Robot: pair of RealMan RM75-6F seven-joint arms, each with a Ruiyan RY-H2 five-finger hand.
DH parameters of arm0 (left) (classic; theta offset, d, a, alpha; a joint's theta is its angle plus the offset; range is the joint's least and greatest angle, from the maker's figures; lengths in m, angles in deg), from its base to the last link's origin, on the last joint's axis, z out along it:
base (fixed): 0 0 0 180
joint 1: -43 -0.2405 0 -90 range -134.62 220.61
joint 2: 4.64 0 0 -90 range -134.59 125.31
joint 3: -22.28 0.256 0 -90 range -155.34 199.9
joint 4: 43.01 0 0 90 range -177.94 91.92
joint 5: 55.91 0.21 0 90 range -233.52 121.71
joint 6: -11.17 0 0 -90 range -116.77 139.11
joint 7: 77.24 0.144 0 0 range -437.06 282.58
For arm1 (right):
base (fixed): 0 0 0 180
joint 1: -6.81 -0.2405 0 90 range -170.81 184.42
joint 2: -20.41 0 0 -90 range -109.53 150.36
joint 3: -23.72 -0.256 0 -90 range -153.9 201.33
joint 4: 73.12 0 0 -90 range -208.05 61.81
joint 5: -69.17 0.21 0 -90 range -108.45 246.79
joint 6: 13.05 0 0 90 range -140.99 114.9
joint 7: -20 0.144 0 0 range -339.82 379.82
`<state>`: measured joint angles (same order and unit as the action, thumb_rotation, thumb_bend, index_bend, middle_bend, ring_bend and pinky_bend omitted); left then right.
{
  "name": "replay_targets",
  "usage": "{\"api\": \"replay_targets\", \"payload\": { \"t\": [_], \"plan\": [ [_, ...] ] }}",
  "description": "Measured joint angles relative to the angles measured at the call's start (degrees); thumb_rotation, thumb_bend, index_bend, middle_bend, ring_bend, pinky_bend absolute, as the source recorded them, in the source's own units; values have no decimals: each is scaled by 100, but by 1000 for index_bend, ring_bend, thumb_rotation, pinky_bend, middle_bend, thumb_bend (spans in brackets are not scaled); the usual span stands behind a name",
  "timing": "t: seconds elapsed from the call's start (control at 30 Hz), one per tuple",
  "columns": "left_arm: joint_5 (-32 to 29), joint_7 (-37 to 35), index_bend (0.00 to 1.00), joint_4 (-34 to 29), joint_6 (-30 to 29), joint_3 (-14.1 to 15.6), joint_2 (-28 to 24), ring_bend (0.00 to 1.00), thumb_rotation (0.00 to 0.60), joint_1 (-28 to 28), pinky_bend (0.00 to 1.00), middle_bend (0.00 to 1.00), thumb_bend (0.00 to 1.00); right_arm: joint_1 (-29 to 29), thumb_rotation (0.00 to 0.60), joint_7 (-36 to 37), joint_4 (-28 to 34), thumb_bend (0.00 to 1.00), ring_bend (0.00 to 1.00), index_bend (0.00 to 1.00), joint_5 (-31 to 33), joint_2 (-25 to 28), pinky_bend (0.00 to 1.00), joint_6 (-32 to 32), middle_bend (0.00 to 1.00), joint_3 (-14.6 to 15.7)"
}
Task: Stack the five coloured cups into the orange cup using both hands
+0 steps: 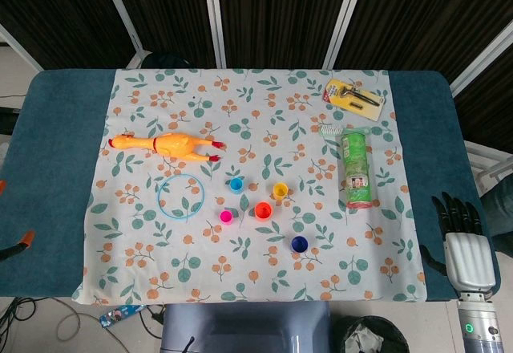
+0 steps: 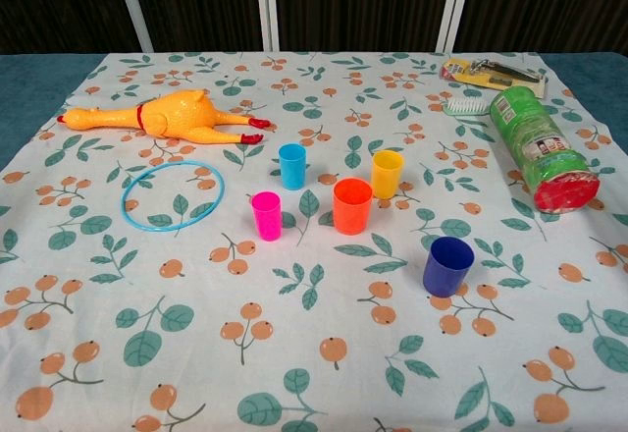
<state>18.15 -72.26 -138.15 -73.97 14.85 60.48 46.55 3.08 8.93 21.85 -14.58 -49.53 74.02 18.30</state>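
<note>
Several small cups stand upright and apart on the floral cloth. The orange cup is in the middle. A light blue cup stands behind it to the left and a yellow cup behind it to the right. The pink cup is at its left, and the dark blue cup is nearer, to the right. My right hand hovers off the table's right edge, fingers spread, holding nothing. My left hand's fingers show at the left edge of the head view.
A yellow rubber chicken lies at the left with a blue ring in front of it. A green canister lies at the right, behind it a white brush and a packaged tool.
</note>
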Motion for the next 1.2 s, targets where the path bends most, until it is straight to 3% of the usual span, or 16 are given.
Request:
{"api": "replay_targets", "payload": {
  "t": [1.2],
  "plan": [
    [196,-26,72,-50,-84,70,10,0,600,-29,0,35,166,-75,600,406,32,336,0,8,-61,171,19,-302,0,126]
  ]
}}
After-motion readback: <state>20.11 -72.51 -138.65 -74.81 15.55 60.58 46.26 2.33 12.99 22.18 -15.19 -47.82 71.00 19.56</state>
